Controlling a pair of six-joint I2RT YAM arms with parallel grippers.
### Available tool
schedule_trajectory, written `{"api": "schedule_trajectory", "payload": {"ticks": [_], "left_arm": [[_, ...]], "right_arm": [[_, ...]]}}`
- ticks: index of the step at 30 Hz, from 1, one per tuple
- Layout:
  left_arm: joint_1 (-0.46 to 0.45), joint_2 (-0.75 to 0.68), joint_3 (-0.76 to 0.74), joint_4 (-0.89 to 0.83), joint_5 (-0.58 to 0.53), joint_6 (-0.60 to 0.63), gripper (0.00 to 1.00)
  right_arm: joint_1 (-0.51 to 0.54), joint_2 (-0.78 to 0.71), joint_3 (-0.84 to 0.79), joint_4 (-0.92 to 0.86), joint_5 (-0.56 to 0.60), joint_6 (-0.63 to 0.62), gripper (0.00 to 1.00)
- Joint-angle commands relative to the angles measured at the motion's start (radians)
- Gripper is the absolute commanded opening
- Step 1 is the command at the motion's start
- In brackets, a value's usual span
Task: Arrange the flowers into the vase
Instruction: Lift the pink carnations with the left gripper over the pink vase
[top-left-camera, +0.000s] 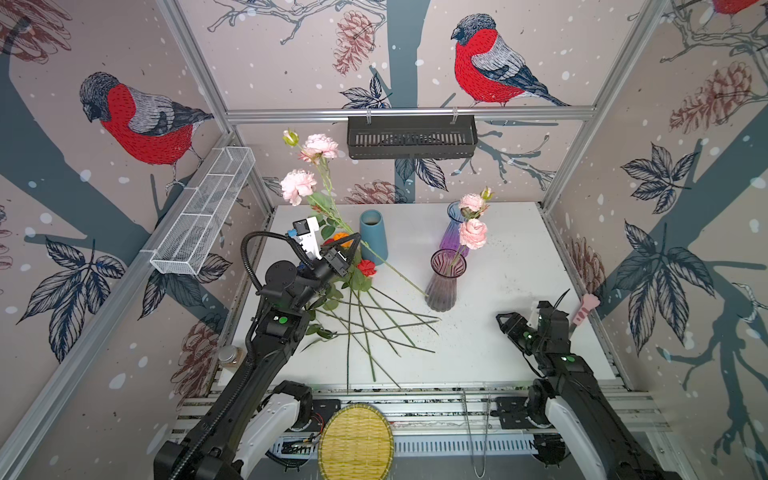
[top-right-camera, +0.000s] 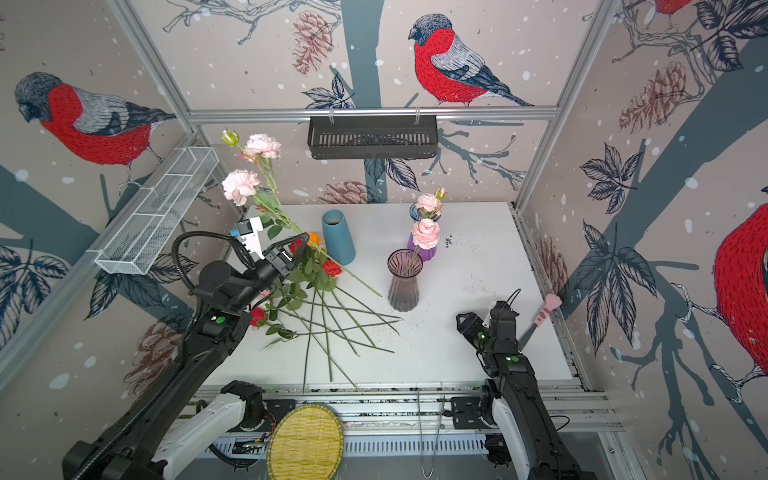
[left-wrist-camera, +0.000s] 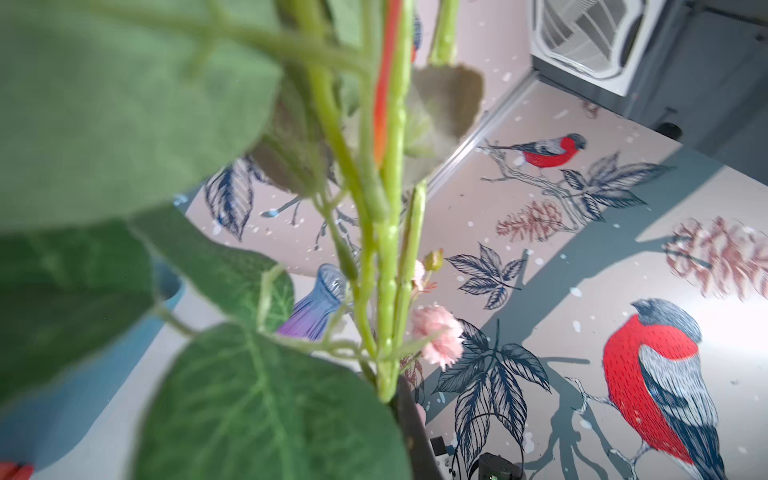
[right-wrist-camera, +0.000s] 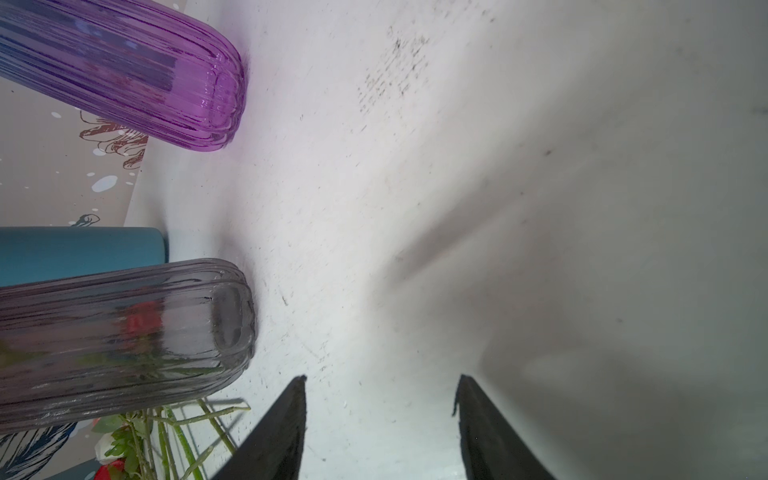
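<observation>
Two grippers, quick notes. The left gripper is clamped tight on the stem of the pink carnation spray, jaws fully together on it. I hold the spray raised over the left rear of the table. Its blooms are high at the rear and its stem slants down, low end near the base of the grey glass vase. Left wrist view: green stems rise straight off the dark finger, and leaves block much of the left half. Then the right gripper: partly open with a clear gap, nothing between its fingers, over bare table at front right, well apart from every flower. The grey glass vase already has one pink rose stem in it. A purple vase stands just behind it, with a teal vase further left, beside the left gripper. The other flowers lie in a fanned heap on the table under and in front of the left arm, red rose and orange rose showing.
</observation>
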Motion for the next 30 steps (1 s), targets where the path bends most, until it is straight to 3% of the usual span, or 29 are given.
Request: {"api": "schedule_trajectory", "payload": {"ticks": [1,8,11,16,23,30], "left_arm": [[-0.062,0.016,0.055,0.079,-0.087,0.112,0.0],[-0.166,0.139,0.176,0.143,-0.164,0.218,0.0],[-0.18,0.226,0.264,0.133,-0.138,0.245,0.0],[-0.251,0.33,0.387,0.049,-0.184,0.341,0.0],[-0.429,0.431,0.51,-0.14,-0.343,0.591,0.0],[-0.525,0.471,0.541,-0.224,-0.478,0.717,0.0]], "right_arm": [[0.002,-0.003,-0.001,0.007,0.005,-0.005,0.59],[0.002,-0.009,-0.005,0.012,0.007,-0.003,0.59],[0.0,-0.009,-0.006,0.012,0.006,-0.004,0.59],[-0.001,-0.019,-0.006,0.009,0.005,-0.005,0.59],[-0.005,-0.021,-0.009,0.012,0.002,-0.007,0.59],[-0.007,-0.021,-0.008,0.012,-0.001,-0.008,0.59]]}}
